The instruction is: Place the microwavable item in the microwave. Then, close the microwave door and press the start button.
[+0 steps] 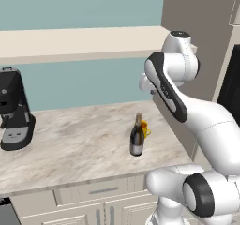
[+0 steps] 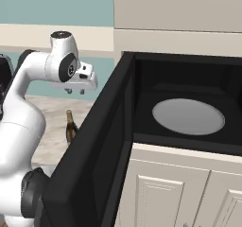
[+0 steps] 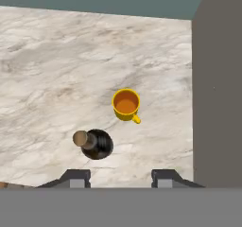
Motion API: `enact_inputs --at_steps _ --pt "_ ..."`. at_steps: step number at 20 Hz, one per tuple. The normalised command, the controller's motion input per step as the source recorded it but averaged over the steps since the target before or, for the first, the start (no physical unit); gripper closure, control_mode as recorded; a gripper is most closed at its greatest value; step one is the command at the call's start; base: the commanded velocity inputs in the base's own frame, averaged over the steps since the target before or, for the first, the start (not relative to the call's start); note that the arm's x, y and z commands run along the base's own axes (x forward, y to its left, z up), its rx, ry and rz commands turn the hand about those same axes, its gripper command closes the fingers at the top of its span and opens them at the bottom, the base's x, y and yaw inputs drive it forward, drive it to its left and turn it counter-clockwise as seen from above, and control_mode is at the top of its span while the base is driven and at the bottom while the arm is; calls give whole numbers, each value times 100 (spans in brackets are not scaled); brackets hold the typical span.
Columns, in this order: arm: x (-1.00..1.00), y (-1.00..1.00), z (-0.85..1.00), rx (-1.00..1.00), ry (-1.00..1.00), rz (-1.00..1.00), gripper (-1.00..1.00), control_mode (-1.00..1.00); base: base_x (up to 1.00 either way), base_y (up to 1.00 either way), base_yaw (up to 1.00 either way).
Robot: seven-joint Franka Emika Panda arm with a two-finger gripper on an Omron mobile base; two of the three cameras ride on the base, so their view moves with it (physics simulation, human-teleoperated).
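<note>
The small yellow-orange mug (image 3: 126, 104) stands upright on the marble counter with its handle toward the lower right of the hand view. In the left base view the mug (image 1: 146, 128) peeks out just behind the wine bottle (image 1: 137, 138). My gripper (image 3: 120, 178) hovers high above both, open, with nothing between its fingers. From the right base view the gripper (image 2: 75, 91) points down over the counter. The microwave (image 2: 188, 116) is to the right, its grey turntable bare. Its door (image 2: 94, 141) is swung wide open toward me.
The dark wine bottle (image 3: 94, 144) stands close to the mug, on its lower left in the hand view. A black coffee machine (image 1: 14, 109) sits at the counter's far left. A grey cabinet side (image 3: 217, 93) borders the counter on the right.
</note>
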Motion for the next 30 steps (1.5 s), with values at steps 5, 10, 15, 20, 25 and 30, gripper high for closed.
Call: enact_inputs --at_steps 5,10,15,20,25,30 --pt "-17 2 -40 -1 -3 5 -100 -100 0 0 0" --pt "-24 -5 -95 -4 -4 17 -100 -100 0 0 0" --pt "0 -34 -44 0 0 16 -100 -100 0 0 0" --pt "5 -16 -34 0 13 12 -100 -100 0 0 0" --pt "46 1 -54 0 16 4 -100 -100 0 0 0" --pt "33 0 -48 0 6 1 -100 -100 0 0 0"
